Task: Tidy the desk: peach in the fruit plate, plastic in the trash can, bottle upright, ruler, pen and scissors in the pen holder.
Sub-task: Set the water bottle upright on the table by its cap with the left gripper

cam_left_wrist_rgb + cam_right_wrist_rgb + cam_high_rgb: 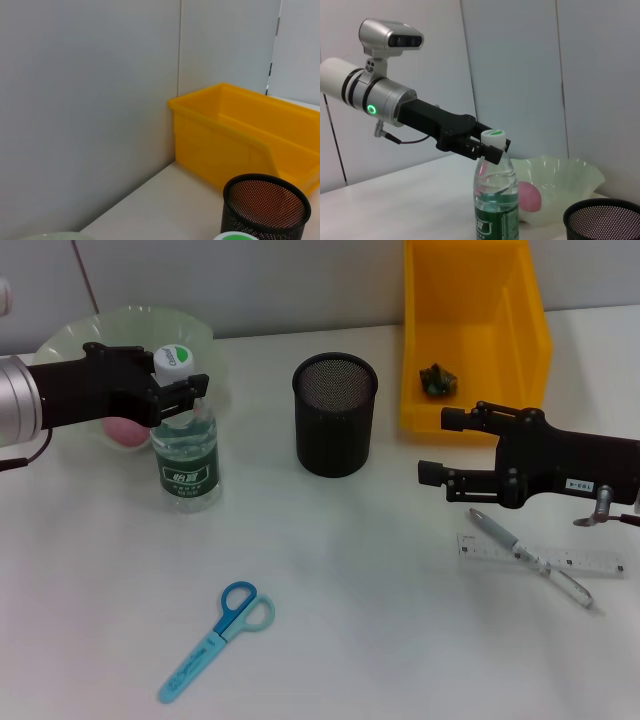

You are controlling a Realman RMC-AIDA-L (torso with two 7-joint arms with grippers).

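On the white desk, one bottle (188, 455) stands upright at far left, the left gripper (180, 392) clenched on its neck.
From the head: one peach (125, 430) in one fruit plate (120, 330), one pen holder (335, 412), one yellow bin (475, 330) holding one plastic scrap (438, 379), one scissors (215, 640) near, one pen (530, 558) crossing one ruler (540, 556); the right gripper (432, 448) hovers level, released. Left wrist: bin (235, 135) and holder (265, 207). Right wrist: left arm reaches slanting down, gripper (487, 147) on the bottle (495, 200).
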